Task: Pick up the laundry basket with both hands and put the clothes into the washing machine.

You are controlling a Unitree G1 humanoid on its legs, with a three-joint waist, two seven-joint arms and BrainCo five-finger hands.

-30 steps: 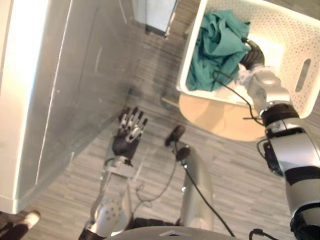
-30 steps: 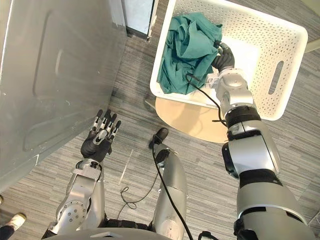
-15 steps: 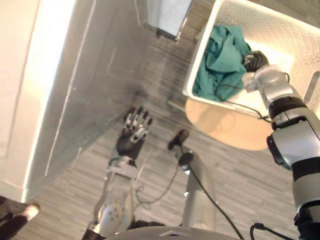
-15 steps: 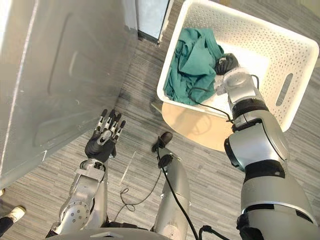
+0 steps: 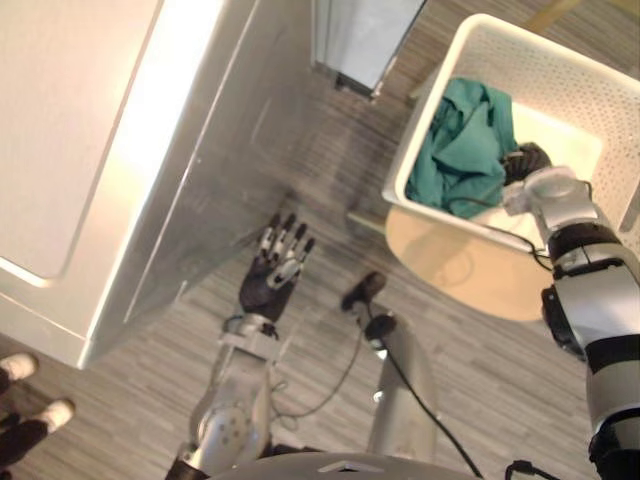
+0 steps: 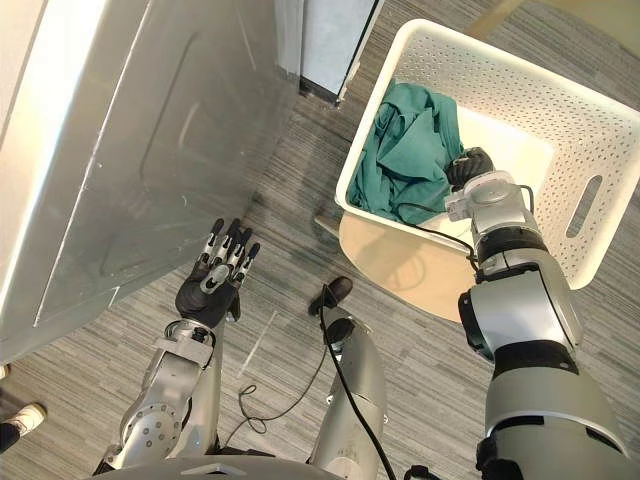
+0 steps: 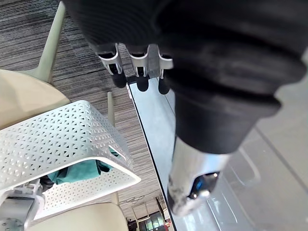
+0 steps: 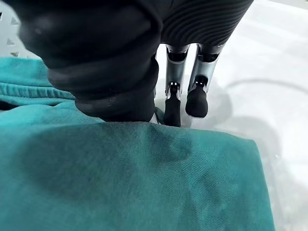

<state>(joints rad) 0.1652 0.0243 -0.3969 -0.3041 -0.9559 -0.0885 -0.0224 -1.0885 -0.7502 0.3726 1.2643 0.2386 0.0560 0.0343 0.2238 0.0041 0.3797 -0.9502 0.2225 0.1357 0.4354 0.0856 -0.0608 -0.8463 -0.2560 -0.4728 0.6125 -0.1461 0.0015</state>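
A white perforated laundry basket [image 6: 540, 100] sits on a round beige stool [image 6: 400, 265] at the upper right. Teal clothes [image 6: 415, 150] lie bunched in its left half. My right hand [image 6: 470, 167] reaches down inside the basket against the clothes' right edge. Its fingers [image 8: 173, 108] curl down, with the dark tips pressed into the fold of the teal clothes [image 8: 120, 183]. My left hand [image 6: 212, 285] hangs open, fingers straight, over the floor beside the washing machine's grey side [image 6: 120, 150]. It is far from the basket [image 7: 62, 139].
The washing machine fills the left side. A tall pale panel [image 6: 335, 40] stands between it and the basket. Grey striped floor [image 6: 290, 210] lies in between. A person's shoes [image 5: 20, 400] stand at the lower left by the machine's corner.
The whole picture has shifted as the camera moved. My right hand's fingers have curled in against the teal clothes. The left hand has stayed open in place.
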